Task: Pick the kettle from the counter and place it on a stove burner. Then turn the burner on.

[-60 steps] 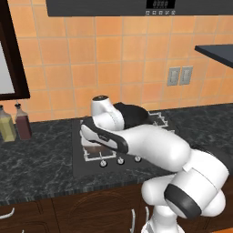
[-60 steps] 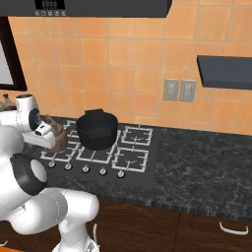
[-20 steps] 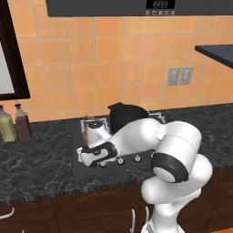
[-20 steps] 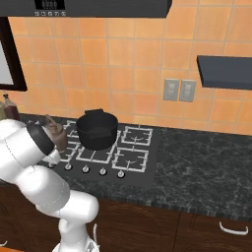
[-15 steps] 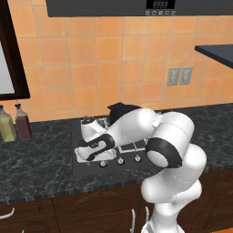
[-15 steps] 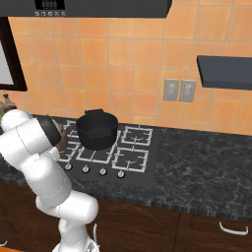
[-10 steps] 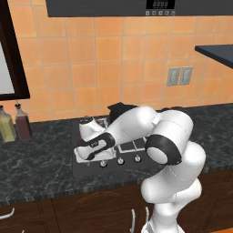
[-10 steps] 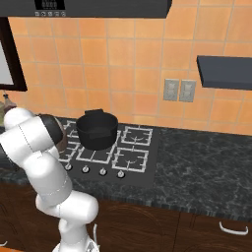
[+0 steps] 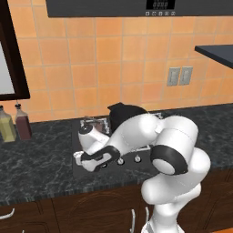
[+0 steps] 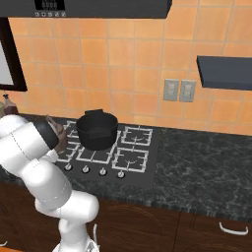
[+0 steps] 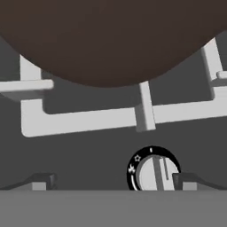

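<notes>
The brown kettle (image 11: 111, 40) sits on the grey grate (image 11: 88, 117) of the stove's front left burner, its round belly looming across the top of the hand view. In the right base view a sliver of the kettle (image 10: 60, 138) shows behind my elbow. My gripper (image 11: 113, 182) is open and holds nothing, low at the stove's front edge. Its fingertips (image 11: 42, 179) straddle the strip in front of the grate. The black-ringed burner knob (image 11: 154, 173) lies just inside the right tip. In the left base view my hand (image 9: 93, 157) hangs over the stove's front left corner.
A larger black pot (image 10: 97, 130) stands on the rear middle burner of the stove (image 10: 133, 157). Several more knobs (image 10: 102, 172) line the stove's front. Two bottles (image 9: 13, 126) stand on the dark counter (image 9: 36, 168) to the left. A dark shelf (image 10: 224, 71) juts out at the right.
My hand has come off the kettle and dropped forward and down to the knob row at the stove's front left. The kettle has stayed on the burner.
</notes>
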Controlling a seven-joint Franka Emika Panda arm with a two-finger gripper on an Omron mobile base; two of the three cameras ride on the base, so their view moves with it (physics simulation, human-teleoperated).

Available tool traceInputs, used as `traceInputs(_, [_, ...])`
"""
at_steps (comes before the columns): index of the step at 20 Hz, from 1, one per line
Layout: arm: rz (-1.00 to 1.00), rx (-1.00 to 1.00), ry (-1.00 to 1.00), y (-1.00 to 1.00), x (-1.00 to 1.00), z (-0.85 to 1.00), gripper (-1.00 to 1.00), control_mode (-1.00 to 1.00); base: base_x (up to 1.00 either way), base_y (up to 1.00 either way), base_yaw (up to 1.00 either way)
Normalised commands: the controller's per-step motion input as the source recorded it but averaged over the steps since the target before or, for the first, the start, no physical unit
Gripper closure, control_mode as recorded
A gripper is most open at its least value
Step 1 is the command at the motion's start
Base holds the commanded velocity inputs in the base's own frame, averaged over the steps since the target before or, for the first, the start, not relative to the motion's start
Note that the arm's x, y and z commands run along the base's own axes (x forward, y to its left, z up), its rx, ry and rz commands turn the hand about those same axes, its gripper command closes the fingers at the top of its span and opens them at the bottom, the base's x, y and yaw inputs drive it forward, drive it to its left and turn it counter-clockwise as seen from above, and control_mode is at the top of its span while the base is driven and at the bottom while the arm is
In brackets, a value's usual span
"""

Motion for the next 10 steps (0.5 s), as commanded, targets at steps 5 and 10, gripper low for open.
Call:
traceInputs(5, [0.27,0.08,-0.13,0.00,0.00,-0.18,-1.00,-1.00,0.00,0.00,0.00])
traceInputs(10, [0.30,0.12,-0.01,0.00,0.00,-0.10,-1.00,-1.00,0.00,0.00,0.00])
